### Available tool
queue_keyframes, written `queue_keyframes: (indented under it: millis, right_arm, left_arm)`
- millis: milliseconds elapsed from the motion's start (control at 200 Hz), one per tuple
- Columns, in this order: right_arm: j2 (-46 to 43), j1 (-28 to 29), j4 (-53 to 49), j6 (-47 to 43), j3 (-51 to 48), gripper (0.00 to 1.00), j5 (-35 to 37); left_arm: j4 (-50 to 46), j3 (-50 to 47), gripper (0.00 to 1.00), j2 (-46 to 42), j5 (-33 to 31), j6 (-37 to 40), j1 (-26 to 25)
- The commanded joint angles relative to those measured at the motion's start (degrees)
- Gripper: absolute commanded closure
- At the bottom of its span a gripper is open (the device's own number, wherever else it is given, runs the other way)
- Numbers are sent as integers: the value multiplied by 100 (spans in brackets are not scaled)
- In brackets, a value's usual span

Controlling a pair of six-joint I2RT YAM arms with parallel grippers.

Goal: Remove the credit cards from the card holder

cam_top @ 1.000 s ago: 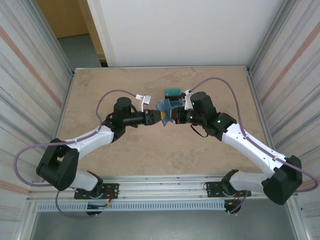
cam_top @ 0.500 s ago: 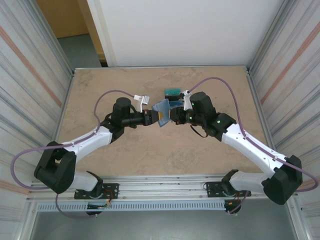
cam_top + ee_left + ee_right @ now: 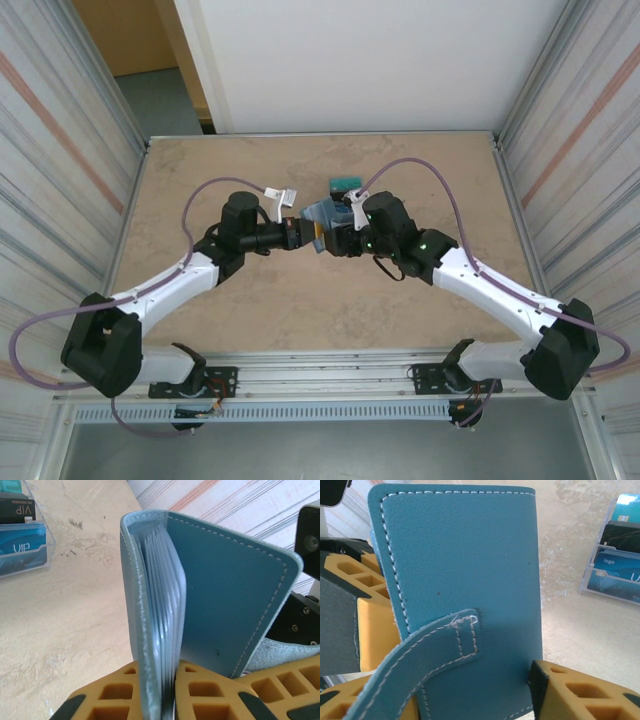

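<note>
Bright, even, diffuse light fills the top view: the arms (image 3: 180, 285) cast only faint, soft-edged shadows on the marbled tabletop (image 3: 250, 320) either side of the card holder (image 3: 322, 212). The wide lens tilts the corrugated side walls (image 3: 60, 150) outward, away from the holder.

In the left wrist view the holder's stitching is crisp. The striped wall above and right of it is washed pale, and the credit cards (image 3: 22, 555) to its left are slightly soft, though their lettering reads.

In the right wrist view the holder's grain is sharp. The cards to its right blur, and the striped wall above-left of it looks pale.
</note>
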Motion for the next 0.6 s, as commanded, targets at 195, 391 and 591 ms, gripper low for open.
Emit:
queue_keyframes:
  millis: [195,391,591]
  right_arm:
    - [42,143,-191,-327,153,33,539]
    - [-396,226,170,-612,-132,13,183]
    - [-669,391,540,-859,-436,1,261]
  left_arm:
    - [-117,382,100,-354,95,119,-27]
    - [-408,474,100,-322,-158,122,-31]
    - [-548,590,100,-209,-156,127,-33]
